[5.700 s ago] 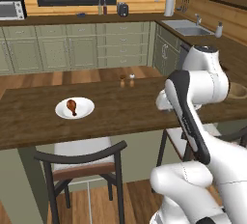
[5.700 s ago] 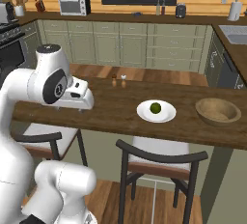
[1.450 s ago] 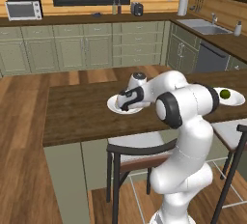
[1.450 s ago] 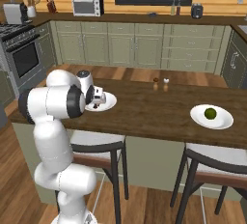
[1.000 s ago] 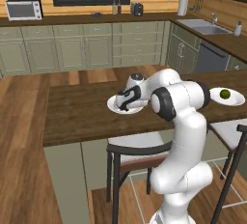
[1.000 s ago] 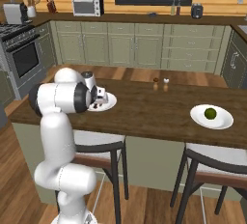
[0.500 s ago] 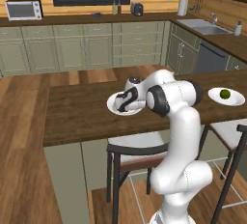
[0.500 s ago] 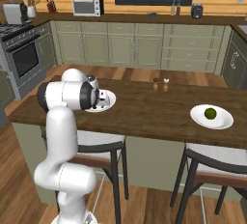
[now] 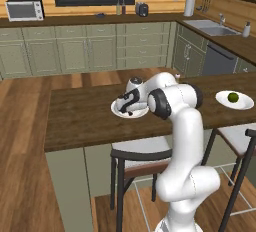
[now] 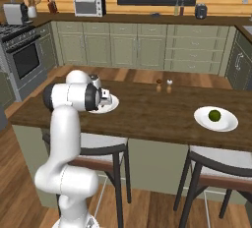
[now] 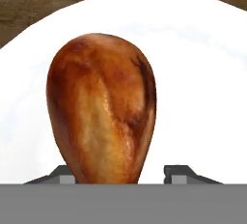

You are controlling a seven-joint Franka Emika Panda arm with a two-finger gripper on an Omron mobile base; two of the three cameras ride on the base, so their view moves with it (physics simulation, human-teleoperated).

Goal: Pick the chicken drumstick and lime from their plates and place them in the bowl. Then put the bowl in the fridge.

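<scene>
Two round white shallow plates sit on the long dark wooden counter, and the left base view shows both. The nearer plate (image 9: 129,110) lies near the left end of the counter (image 9: 80,118), under the white arm's two-finger gripper (image 9: 125,107), which is down over it; the drumstick itself is hidden by the hand. Well along the counter towards the sink side, the second plate (image 9: 235,100) carries the small round dark green lime (image 9: 232,96).

From the right base view, the arm's hand covers most of the near plate (image 10: 109,105) at the stove end of the counter, the lime (image 10: 214,115) rests on its plate (image 10: 216,120) far along, and two small shakers (image 10: 163,85) stand between them near the far edge.

In the hand view, the reddish-brown cooked chicken drumstick (image 11: 103,107) lies on the white plate (image 11: 202,83), its bulbous end pointing away. The two dark fingertips (image 11: 178,174) stand apart either side of its narrowing lower part, not yet closed; whether they touch it I cannot tell. The drumstick looks light and fairly firm but glossy, so likely slippery; pinching across the meat just above the taper seems safest, as the thin bone end could slide out.
</scene>
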